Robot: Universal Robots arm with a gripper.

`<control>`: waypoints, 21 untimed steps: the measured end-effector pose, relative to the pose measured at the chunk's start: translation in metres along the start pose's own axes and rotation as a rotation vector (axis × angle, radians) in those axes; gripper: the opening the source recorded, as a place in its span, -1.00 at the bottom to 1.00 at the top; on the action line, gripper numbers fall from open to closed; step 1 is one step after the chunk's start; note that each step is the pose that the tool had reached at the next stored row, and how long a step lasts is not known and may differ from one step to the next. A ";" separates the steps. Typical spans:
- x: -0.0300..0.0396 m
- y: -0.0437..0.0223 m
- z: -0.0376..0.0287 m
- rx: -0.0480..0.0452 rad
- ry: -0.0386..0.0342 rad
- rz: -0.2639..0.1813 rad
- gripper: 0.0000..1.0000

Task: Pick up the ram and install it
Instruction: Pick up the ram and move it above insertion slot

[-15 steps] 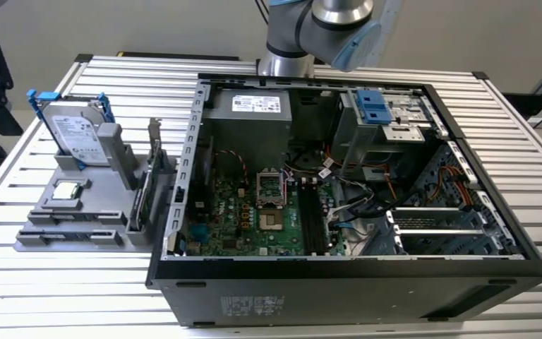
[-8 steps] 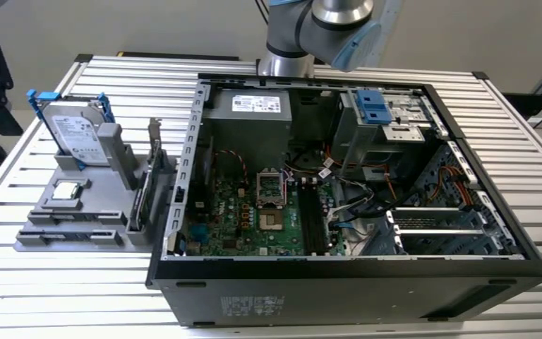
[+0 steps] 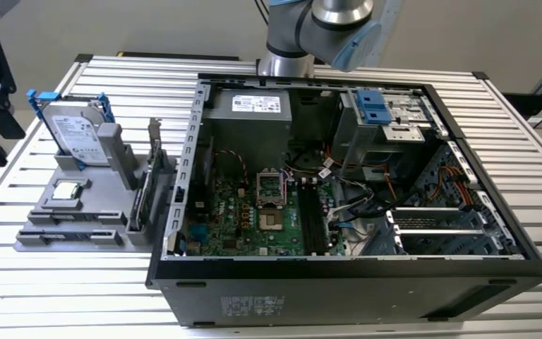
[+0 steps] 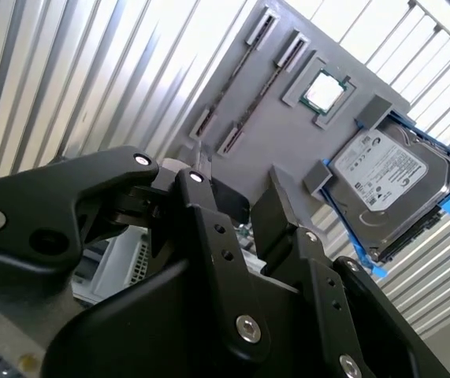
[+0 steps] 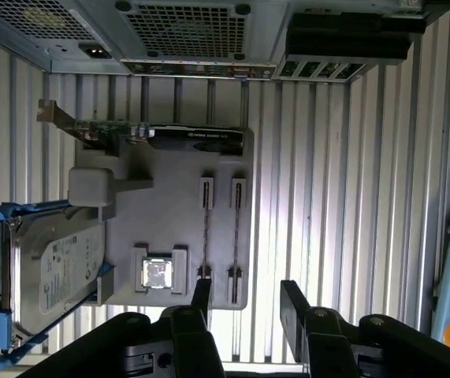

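Two thin dark strips stand on edge in parallel slots of the grey holder (image 5: 169, 205); they look like the ram (image 5: 206, 236), with its twin (image 5: 236, 236) beside it. The second wrist view shows the same two sticks (image 4: 236, 75) slanting across the holder (image 4: 264, 142). My gripper (image 5: 244, 303) hangs well above the holder, over the end of the slots away from the computer case. Its black fingers (image 5: 294, 303) are open with nothing between them. In the second wrist view the gripper (image 4: 239, 179) stands apart from every part.
The holder (image 3: 82, 205) lies on the slatted table at the exterior view's left, carrying a hard drive in a blue frame (image 5: 47, 268), a processor chip (image 5: 158, 274) and a taller card (image 5: 161, 138). The open computer case (image 3: 346, 176) lies beside it, motherboard (image 3: 252, 212) exposed.
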State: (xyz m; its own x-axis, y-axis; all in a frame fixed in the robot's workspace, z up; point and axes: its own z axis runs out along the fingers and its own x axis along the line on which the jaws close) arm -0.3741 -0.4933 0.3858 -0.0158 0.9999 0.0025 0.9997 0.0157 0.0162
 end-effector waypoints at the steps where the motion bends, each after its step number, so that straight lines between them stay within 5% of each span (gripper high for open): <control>1: 0.0000 0.0000 0.0005 0.0001 0.0066 0.000 1.00; 3: 0.0001 -0.0001 0.0026 -0.0005 0.0155 0.000 1.00; 21: 0.0001 -0.0002 0.0140 0.0015 0.0155 0.000 1.00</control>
State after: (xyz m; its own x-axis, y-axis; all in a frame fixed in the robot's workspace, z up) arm -0.3741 -0.4932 0.3718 -0.0157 0.9997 0.0179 0.9998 0.0155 0.0147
